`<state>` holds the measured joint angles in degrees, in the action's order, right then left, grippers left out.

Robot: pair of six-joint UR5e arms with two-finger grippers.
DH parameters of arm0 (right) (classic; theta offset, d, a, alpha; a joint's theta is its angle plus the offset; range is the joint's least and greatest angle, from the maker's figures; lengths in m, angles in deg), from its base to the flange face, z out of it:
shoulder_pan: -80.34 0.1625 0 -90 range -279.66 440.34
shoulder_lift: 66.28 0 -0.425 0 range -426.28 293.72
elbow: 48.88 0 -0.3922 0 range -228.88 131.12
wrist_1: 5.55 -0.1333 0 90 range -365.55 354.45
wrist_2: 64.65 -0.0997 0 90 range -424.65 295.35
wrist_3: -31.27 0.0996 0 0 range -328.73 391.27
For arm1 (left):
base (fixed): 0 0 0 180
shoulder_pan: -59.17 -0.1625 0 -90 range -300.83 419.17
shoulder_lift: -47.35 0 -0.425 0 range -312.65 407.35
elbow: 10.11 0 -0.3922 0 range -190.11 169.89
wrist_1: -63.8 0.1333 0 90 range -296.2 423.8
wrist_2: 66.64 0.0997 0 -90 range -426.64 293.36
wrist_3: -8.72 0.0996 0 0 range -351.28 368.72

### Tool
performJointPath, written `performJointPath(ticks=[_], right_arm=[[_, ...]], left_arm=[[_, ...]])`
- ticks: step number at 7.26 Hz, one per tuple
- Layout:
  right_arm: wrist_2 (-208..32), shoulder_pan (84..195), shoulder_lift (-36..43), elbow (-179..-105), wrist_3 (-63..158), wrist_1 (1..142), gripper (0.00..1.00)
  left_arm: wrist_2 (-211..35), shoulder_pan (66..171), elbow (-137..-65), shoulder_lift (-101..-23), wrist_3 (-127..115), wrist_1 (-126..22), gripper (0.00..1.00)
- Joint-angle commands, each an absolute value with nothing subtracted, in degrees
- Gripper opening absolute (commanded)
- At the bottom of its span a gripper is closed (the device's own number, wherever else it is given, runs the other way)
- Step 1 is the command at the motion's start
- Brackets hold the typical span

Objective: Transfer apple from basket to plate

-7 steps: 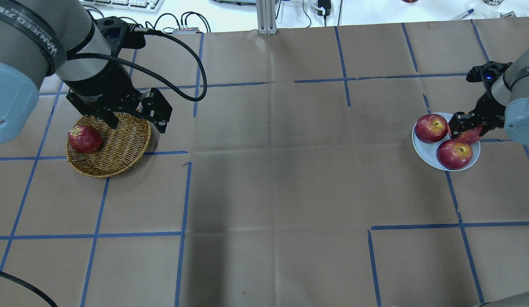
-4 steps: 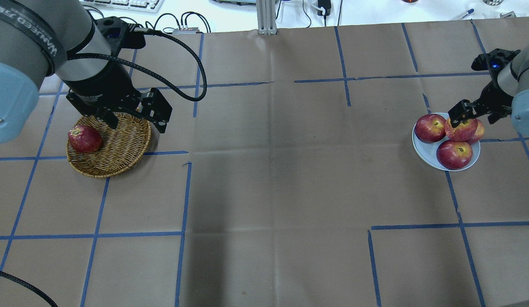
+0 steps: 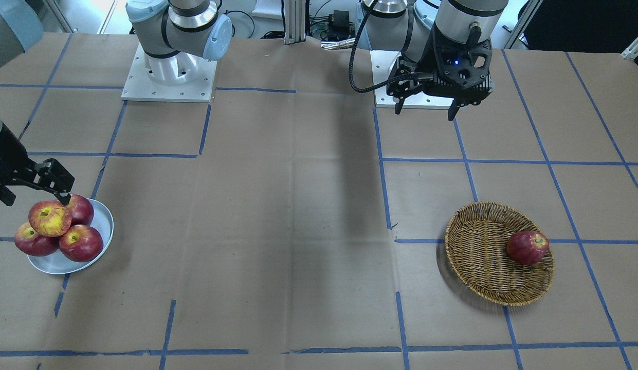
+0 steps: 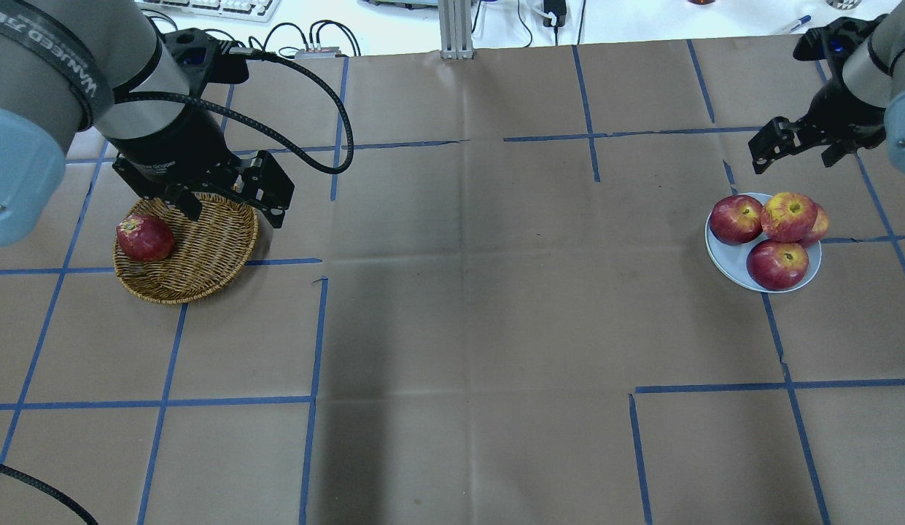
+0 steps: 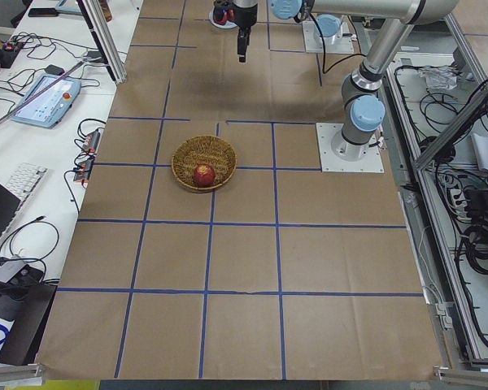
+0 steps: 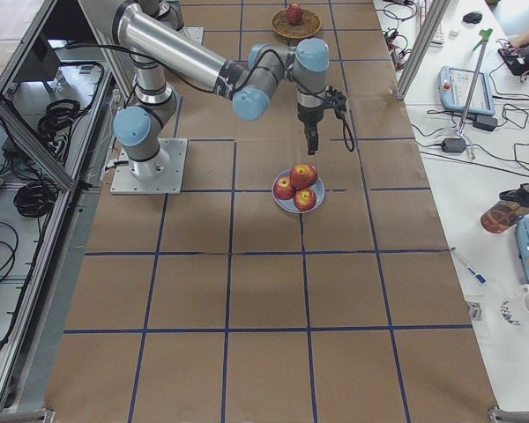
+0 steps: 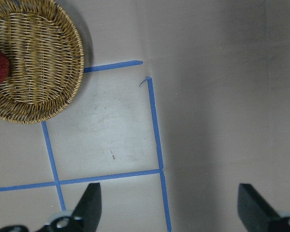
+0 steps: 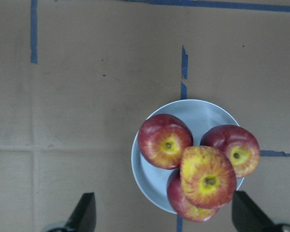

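- On the pale blue-grey plate [image 4: 722,257], the apple [image 4: 787,216], streaked with yellow-orange, sits stem dimple up on top of three darker red apples [image 4: 736,219].
- One of those darker apples is partly hidden beneath it. Overhead, only a sliver shows at the plate's edge. The right wrist view shows most of it.
- Above and beyond the plate hangs the right gripper [image 4: 795,154], clear of the fruit, its fingers spread wide with nothing between them. Its arm is cut off by the frame edge in the overhead and front-facing views.
- Well apart from the plate, at the table's other end, the left gripper [image 4: 233,210] is raised near the wicker basket [image 4: 204,255]. It too is spread and empty, and its wrist view shows bare paper under the fingers.
- Inside the basket lies a deep-red apple [image 4: 144,238]. The left wrist view crops it to about half and cuts off the basket's top.
- From the side views both grippers are too small to judge.
- Under the plate and everything else lies creased brown paper [image 4: 459,306], marked into squares with blue tape [image 4: 164,401].
- Beyond the table's far edge from the plate are a white bench with a keyboard [image 4: 219,7], loose cables and an aluminium post [image 4: 456,29].
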<state>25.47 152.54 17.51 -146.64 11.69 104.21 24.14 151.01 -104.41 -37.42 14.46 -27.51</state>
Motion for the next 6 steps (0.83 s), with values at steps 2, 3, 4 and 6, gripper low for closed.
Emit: performJointPath(ticks=[2, 3, 4, 6], right_arm=[[25.44, 164.33, 23.09, -143.28, 23.16, 91.32, 1.0], [25.79, 167.15, 24.59, -143.36, 27.27, 91.05, 1.0], [25.62, 167.52, 24.78, -143.63, 27.49, 90.96, 1.0], [25.27, 167.96, 25.39, -143.28, 27.49, 90.96, 1.0]], left_arm=[[23.88, 151.01, -104.5, -37.46, 14.44, -27.51, 0.99], [23.71, 151.01, -104.5, -37.55, 14.44, -27.51, 0.99], [23.62, 151.01, -104.59, -37.55, 14.44, -27.51, 0.99], [23.36, 151.01, -104.59, -37.55, 14.44, -27.43, 0.99]])
